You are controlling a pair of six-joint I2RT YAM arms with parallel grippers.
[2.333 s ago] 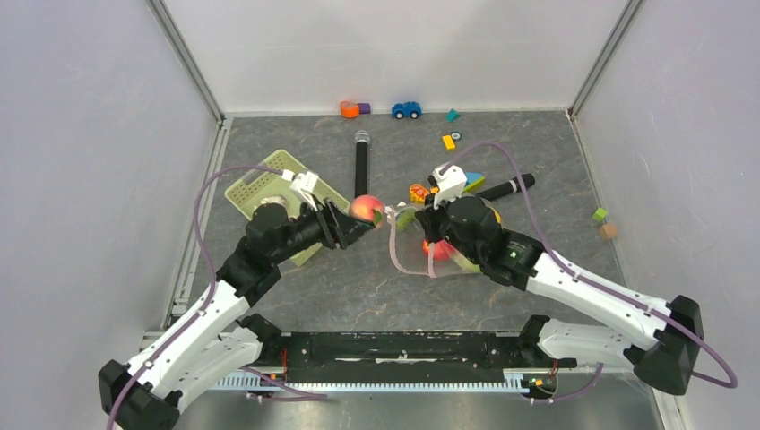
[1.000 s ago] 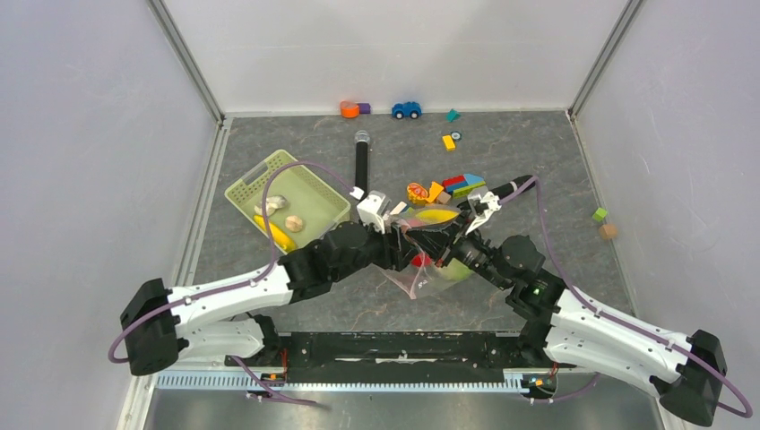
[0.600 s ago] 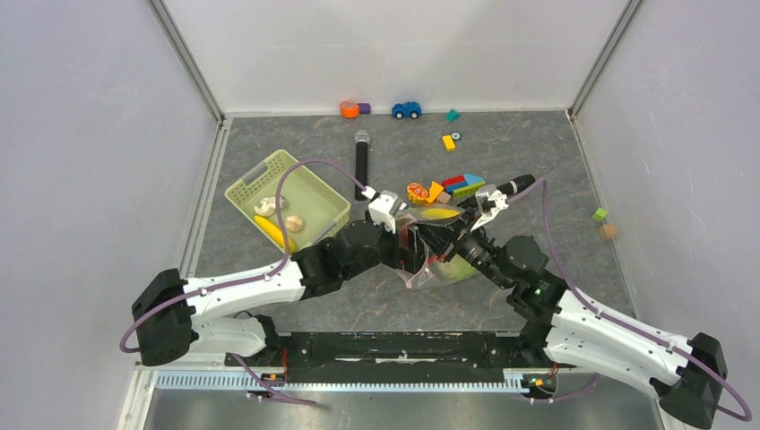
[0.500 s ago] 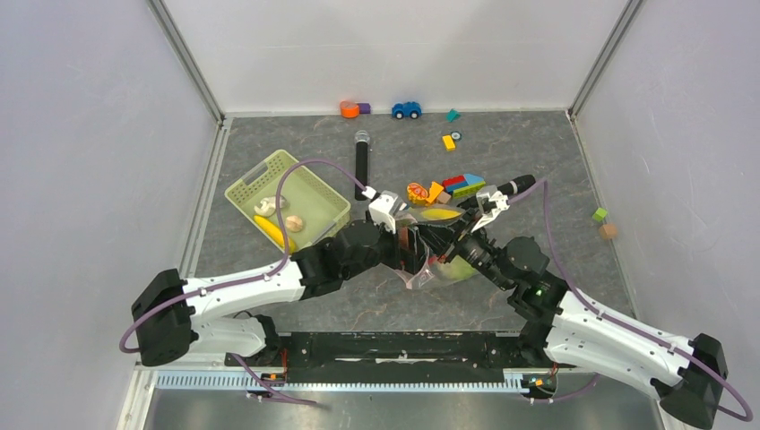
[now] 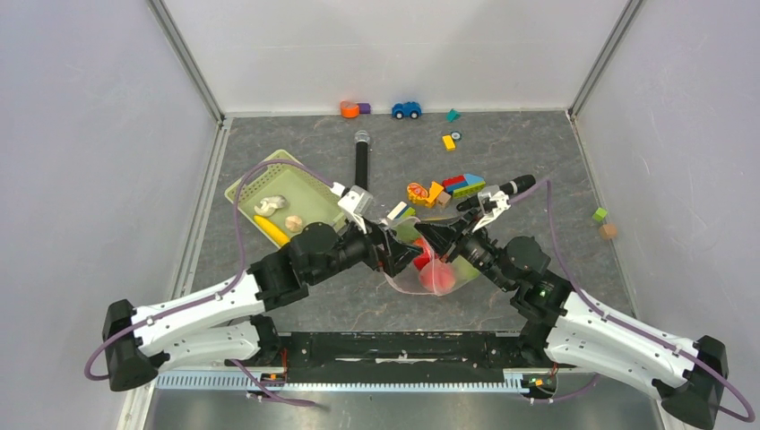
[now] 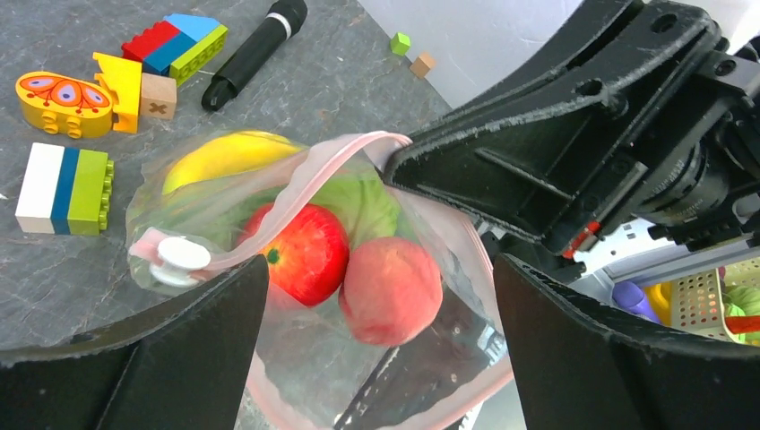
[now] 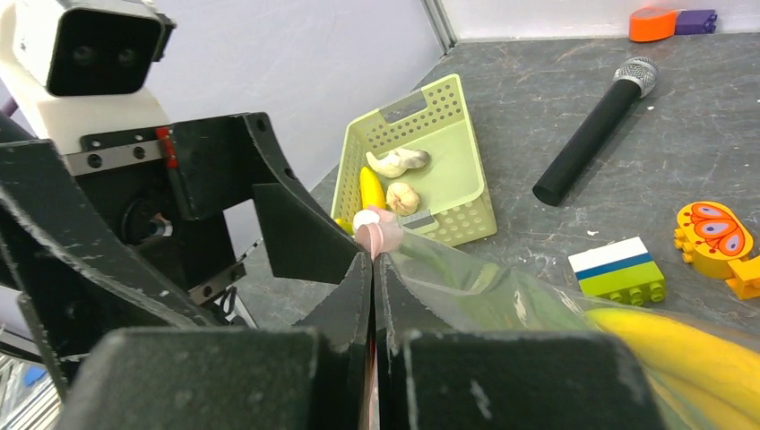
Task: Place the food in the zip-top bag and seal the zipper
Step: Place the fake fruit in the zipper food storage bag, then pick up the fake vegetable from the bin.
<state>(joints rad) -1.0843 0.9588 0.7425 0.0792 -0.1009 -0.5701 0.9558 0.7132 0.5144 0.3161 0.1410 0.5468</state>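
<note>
Pinching the zipper [image 6: 303, 179] in the right gripper [image 7: 372, 260], holding the left gripper [image 6: 378, 269] wide apart, empty, over the bag [image 6: 453, 246].

- Top external: fixed high behind the arm bases, looking down on the whole counter [image 5: 538, 152], zip-top bag [image 5: 421, 279] near centre.
- Left wrist: close above the bag's mouth, looking into it.
- Right wrist: pressed at the bag's rim, facing the green basket [image 7: 448, 152] beyond.
- All three share the bag.
</note>
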